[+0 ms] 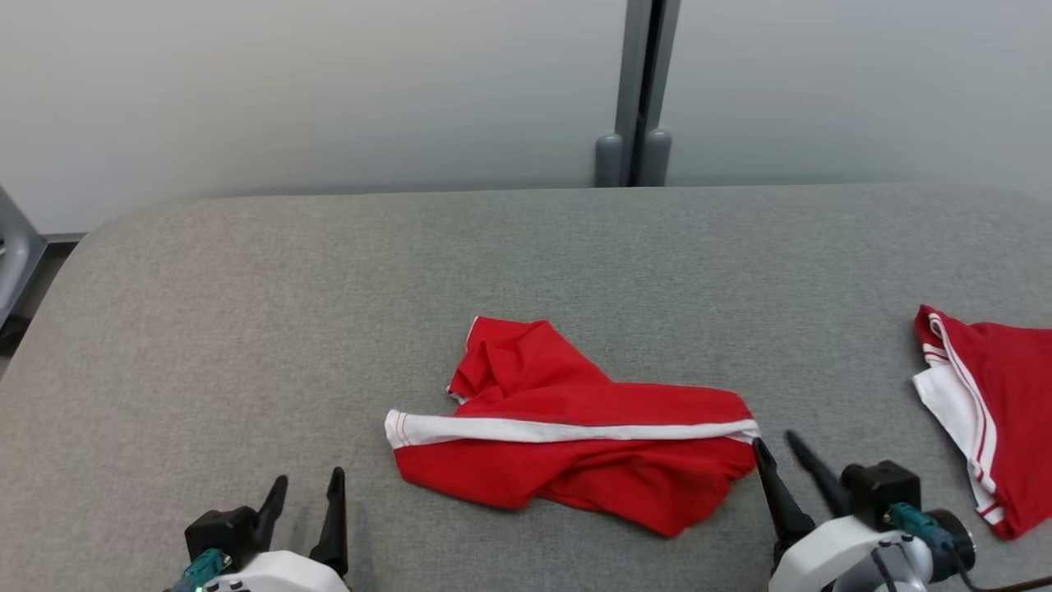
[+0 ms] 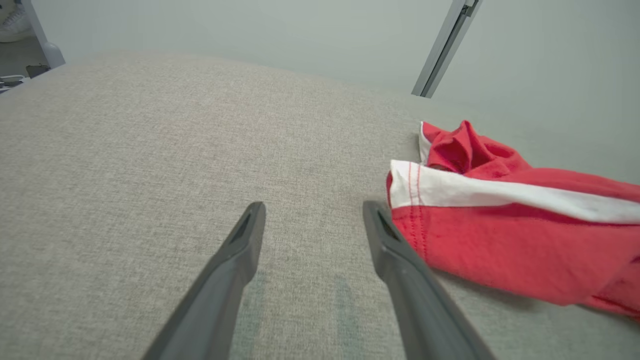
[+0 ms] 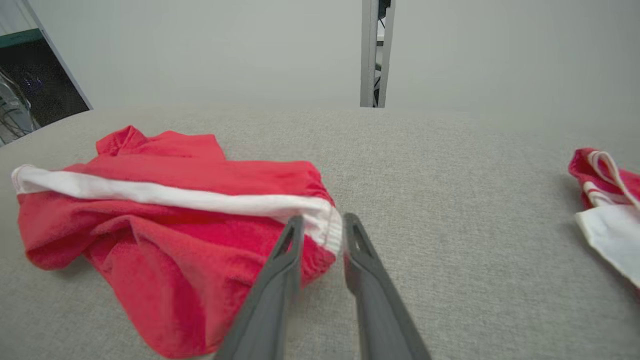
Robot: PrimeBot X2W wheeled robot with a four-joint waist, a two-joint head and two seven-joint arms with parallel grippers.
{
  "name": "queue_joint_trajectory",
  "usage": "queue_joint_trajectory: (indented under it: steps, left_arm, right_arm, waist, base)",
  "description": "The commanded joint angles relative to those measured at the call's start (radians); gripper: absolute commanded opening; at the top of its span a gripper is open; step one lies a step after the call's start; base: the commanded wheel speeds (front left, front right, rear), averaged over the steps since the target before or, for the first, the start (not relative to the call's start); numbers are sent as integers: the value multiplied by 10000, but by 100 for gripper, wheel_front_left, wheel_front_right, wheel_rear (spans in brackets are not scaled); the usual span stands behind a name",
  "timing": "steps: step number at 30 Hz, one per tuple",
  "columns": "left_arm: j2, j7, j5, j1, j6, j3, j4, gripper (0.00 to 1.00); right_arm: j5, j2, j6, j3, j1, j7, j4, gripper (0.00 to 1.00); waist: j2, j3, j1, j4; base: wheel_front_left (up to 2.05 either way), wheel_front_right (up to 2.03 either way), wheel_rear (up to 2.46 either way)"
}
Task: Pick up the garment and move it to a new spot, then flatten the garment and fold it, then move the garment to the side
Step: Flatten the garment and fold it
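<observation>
Crumpled red garment (image 1: 575, 427) with a white band lies mid-way across the grey padded table (image 1: 246, 329). Fingers of left gripper (image 1: 308, 477) are spread wide, empty, just off its left end. Those of right gripper (image 1: 773, 438) are narrowly parted at the band's right end, not clamped; second red-and-white garment (image 1: 994, 395) lies well apart, far right.

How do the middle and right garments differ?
The middle garment is crumpled and wholly in view; the right garment lies flatter, cut by the frame edge. The middle garment has one broad white band; the right garment thin stripes and a white panel. The right pincer is at the middle garment's end, apart from the right garment. Both are red and white.
</observation>
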Motion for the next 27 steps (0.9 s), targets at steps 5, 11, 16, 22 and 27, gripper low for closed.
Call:
queue_joint_trajectory:
  steps: [5,11,16,22,27]
  left_arm:
    - [51,-14,548,377,192,516,-457,100]
    - [51,-14,1065,635,314,889,-1084,100]
    - [51,-14,1150,777,303,868,-1240,100]
    - [49,-14,1137,772,343,818,-1267,100]
    - [49,-14,1122,726,381,799,-1257,100]
  right_arm:
    - [-294,114,-3,-666,159,-49,-670,100]
    - [-501,193,-3,-1027,191,-49,-1002,100]
    - [-432,207,-3,-1082,304,-49,-1101,100]
    - [-250,209,-3,-957,289,-49,-1118,100]
    - [-229,202,-3,-1126,302,-48,-1012,100]
  waist:
    - [0,-142,0,-334]
    - [0,-229,0,-361]
    - [0,-286,0,-321]
    - [0,-258,0,-310]
    - [0,-215,0,-329]
  base:
    - [0,0,0]
    - [0,0,0]
    - [0,0,0]
    - [0,0,0]
    - [0,0,0]
